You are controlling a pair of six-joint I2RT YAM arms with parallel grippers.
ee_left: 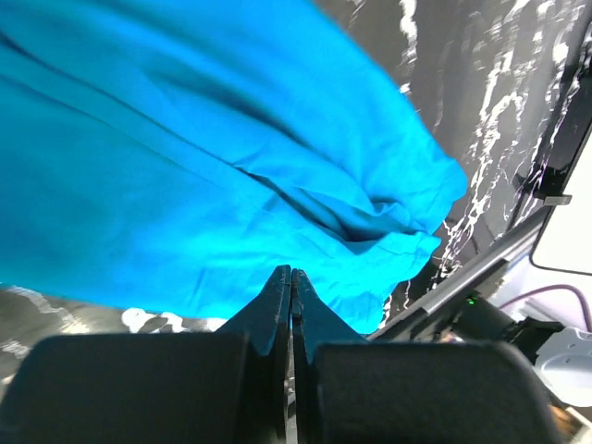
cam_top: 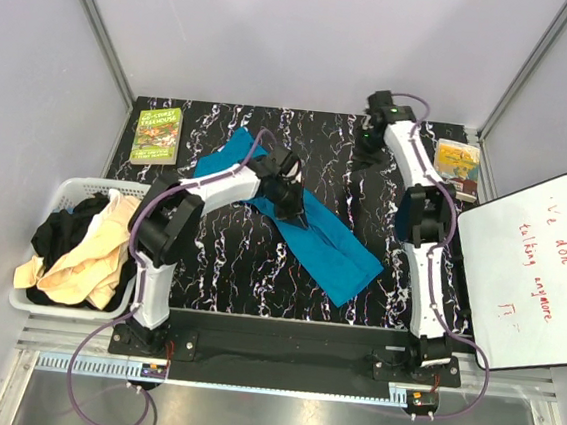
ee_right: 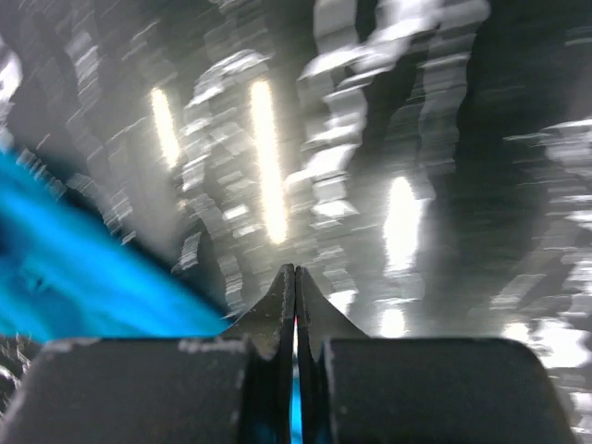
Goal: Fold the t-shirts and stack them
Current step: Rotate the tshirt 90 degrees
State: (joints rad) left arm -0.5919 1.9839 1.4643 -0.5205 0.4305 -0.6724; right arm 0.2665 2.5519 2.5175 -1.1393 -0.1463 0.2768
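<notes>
A teal blue t-shirt lies crumpled in a diagonal band across the black marbled table. My left gripper is over its middle. In the left wrist view the left gripper is shut, its tips at the shirt's near edge, with no fabric seen between the jaws. My right gripper is at the back of the table, apart from the shirt. The right wrist view is blurred; the right gripper is shut over bare table, with teal fabric at the left. A black t-shirt and cream-beige t-shirts lie heaped in the basket.
A white slatted basket stands at the left edge. A green book lies at the back left and a yellow book at the back right. A whiteboard with red writing leans at the right.
</notes>
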